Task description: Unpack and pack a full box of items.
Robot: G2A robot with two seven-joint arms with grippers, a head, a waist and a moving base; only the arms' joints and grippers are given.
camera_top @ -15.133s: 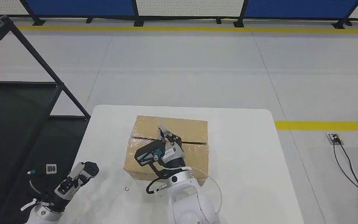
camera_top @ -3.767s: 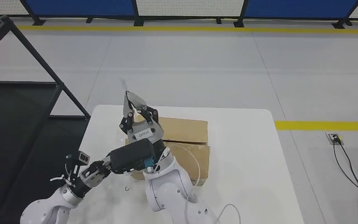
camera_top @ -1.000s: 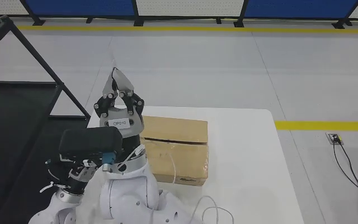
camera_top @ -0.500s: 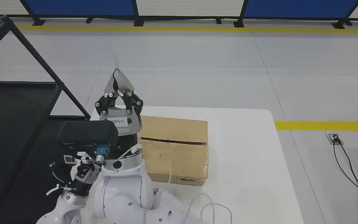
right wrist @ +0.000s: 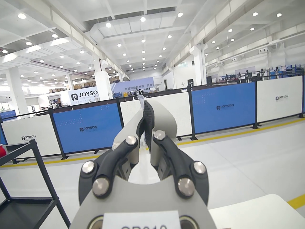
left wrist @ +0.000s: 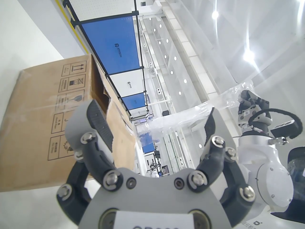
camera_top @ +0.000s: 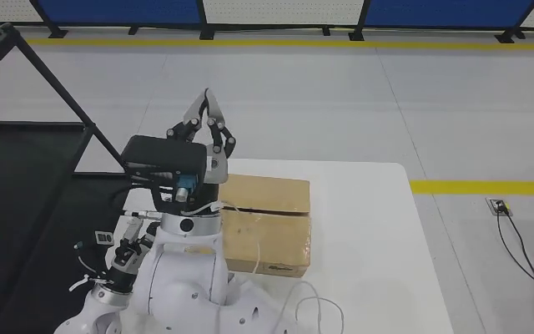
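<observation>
Left jaws gape empty near the box (camera_top: 271, 219) on the desk (camera_top: 359, 250); right jaws, raised, pinch clear tape (left wrist: 181, 117).

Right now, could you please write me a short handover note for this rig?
Left gripper: jaws open, empty, beside the box.
Right gripper: jaws shut on a strip of clear tape, raised high; the strip runs back toward the box.
Box: on the table, flaps down.
Done: tape partly peeled off.
Left: free the tape, open the flaps, unpack, repack.
</observation>
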